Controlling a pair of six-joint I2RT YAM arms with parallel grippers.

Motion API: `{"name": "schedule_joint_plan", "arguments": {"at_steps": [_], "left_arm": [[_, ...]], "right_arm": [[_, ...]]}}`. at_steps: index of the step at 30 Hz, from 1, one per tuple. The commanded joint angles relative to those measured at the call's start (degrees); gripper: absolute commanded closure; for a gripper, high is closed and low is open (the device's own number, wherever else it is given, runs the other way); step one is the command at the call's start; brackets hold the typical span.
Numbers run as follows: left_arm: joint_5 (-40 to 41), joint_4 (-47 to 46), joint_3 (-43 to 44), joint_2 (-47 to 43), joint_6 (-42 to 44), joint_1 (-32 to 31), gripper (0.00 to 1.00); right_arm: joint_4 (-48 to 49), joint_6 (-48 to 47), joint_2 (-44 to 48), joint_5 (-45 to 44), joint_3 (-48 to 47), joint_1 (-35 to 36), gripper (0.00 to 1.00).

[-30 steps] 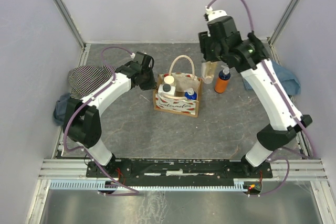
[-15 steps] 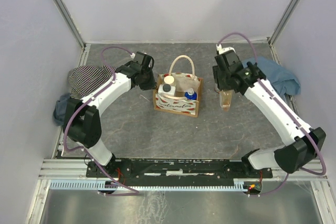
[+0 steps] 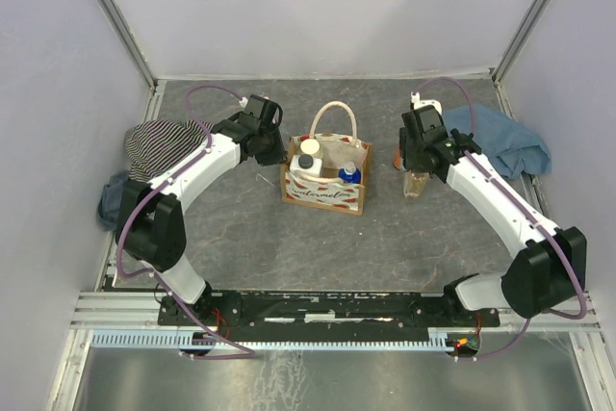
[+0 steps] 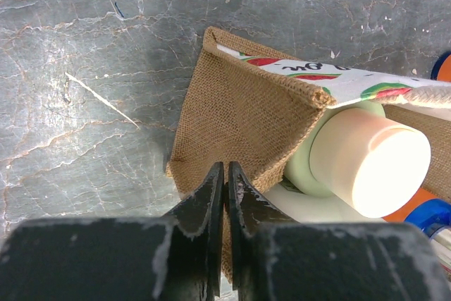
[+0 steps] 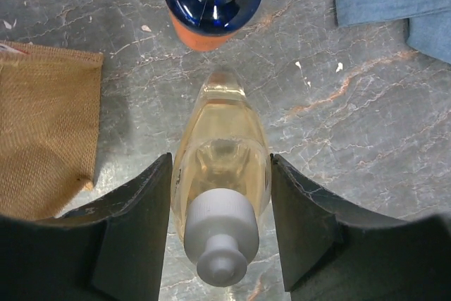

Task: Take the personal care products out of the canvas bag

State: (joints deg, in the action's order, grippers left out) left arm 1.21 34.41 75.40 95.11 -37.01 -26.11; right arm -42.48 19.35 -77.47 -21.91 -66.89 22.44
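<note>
Now we have the right gripper (image 5: 220,166) w/ its fingers spread to body width & lying against both flanks of the clear yellowish bottle (image 5: 222,139), so we read it as held. Bottle's long axis is upright, cap toward the wrist, base at or just off the table (image 3: 289,238); can't tell which. It sits just beside the orange bottle (image 5: 211,5), both outside & to the right of the canvas bag (image 3: 325,196). Left gripper (image 4: 225,182) is pinched almost closed on the bag's left wall, burlap between the jaws, i.e. steadying it. Inside the bag, upright w/ caps up: pale green bottle (image 4: 301,174), white bottle (image 3: 304,168), blue pump bottle (image 3: 349,176). Key relation, in our judgement: the bagged items lie to the left of the right gripper & stand vertical, so they need a top-down reach once the fingers let go. Left arm is nearer but busy w/ the bag; right arm is the one to use.
</note>
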Motion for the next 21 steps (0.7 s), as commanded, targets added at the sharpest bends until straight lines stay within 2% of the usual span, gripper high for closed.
{"name": "schedule_joint_plan", "arguments": {"at_steps": [1, 6, 7, 10, 15, 21], "left_arm": [[-0.67, 5.01, 0.28, -0.7, 2.47, -0.15, 0.88], [-0.61, 5.05, 0.22, -0.98, 2.74, -0.17, 0.87], [-0.75, 5.05, 0.29, -0.99, 2.74, -0.14, 0.87], [-0.9, 5.05, 0.52, -0.98, 2.83, -0.16, 0.87], [-0.93, 5.03, 0.63, -1.3, 2.91, -0.17, 0.86], [-1.79, 4.83, 0.76, -0.65, 2.43, -0.13, 0.85]], "right_arm": [[4.88, 2.34, -1.44, -0.69, -3.97, -1.56, 0.55], [2.67, 4.2, -1.87, -2.36, -3.88, -2.57, 0.07], [1.5, 4.69, -1.71, -3.3, -4.43, -2.62, 0.01], [-2.91, 5.53, 0.58, -3.47, -7.57, -2.61, 0.0], [-6.41, 4.52, 5.36, 5.73, -15.23, 1.71, 0.01], [-11.51, 4.62, -1.84, 11.97, -27.19, 12.79, 0.1]]}}
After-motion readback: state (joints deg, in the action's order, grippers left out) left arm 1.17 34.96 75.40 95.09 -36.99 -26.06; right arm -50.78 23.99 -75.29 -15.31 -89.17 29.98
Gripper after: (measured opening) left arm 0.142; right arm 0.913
